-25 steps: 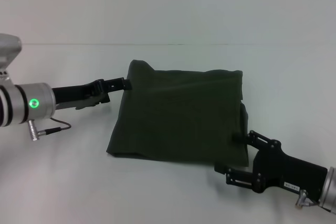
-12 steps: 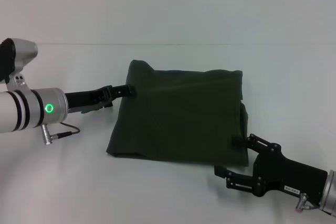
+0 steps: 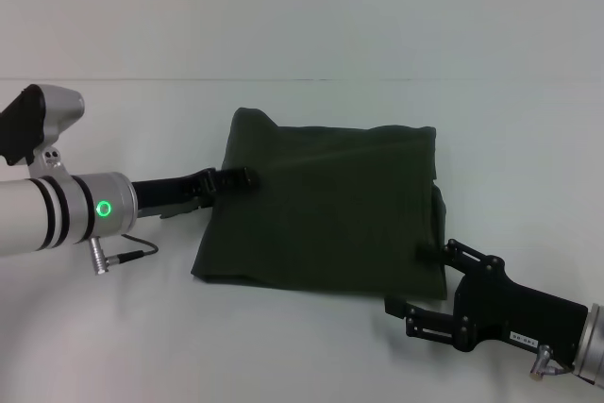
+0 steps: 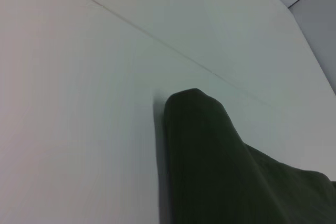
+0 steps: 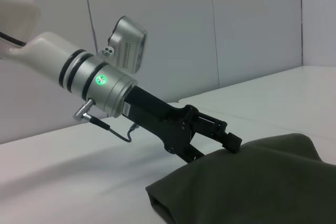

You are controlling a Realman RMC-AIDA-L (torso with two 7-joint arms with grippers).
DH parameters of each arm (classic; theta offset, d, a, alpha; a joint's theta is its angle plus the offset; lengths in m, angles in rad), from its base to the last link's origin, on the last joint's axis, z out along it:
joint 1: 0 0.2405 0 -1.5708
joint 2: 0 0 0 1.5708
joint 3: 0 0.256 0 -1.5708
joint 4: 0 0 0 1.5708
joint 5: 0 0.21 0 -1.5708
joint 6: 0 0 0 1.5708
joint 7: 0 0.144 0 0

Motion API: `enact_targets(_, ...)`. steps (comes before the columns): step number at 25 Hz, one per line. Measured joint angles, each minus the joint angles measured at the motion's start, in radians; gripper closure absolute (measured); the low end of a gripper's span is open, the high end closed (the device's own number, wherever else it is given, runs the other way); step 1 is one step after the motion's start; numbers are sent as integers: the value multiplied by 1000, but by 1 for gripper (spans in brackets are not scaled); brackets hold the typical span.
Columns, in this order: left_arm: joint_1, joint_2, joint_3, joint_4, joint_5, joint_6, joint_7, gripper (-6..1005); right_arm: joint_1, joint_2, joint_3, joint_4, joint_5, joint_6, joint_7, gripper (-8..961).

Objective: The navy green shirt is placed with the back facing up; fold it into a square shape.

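The navy green shirt (image 3: 326,205) lies folded into a rough square on the white table, plain side up. My left gripper (image 3: 243,176) reaches in from the left, and its tip rests over the shirt's left edge, below the far left corner. In the right wrist view, the left gripper (image 5: 231,141) touches the top of the cloth. The left wrist view shows only a raised shirt corner (image 4: 197,124). My right gripper (image 3: 411,280) is open beside the shirt's near right corner. Its far finger (image 3: 436,250) hovers over the shirt's right edge, and nothing is between the fingers.
The white table (image 3: 113,327) runs back to a pale wall, with its far edge (image 3: 302,80) behind the shirt. A thin cable (image 3: 132,252) hangs under the left wrist. Bare tabletop surrounds the shirt.
My left arm has moved right and nearer, carrying its gripper from just off the shirt's left edge to over it. The shirt keeps its shape. The right gripper has hardly moved.
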Motion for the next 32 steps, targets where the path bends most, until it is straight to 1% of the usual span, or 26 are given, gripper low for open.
enact_targets(11,-5,-9,0,-3,7,17,-7,64,0,0,1,0,0,1,1,34)
enact_targets(15,-1,-14,-2,-2,1,42,-6,65,0,0,3,0,0,2,2,35)
enact_targets(19,10,-19,-14,8,-6,48,1,104,0,0,5,0,0,3,2,35)
enact_targets(23,18,-16,-35,8,-13,49,10,142,0,0,5,0,1,3,3,35)
enact_targets(26,23,-16,-35,8,-13,50,13,171,1,0,5,0,2,3,3,35)
enact_targets(31,26,-19,-34,8,-13,45,18,371,1,0,2,0,2,1,4,34)
enact_targets(32,26,-19,-34,8,-13,45,25,453,1,0,1,0,3,1,4,34)
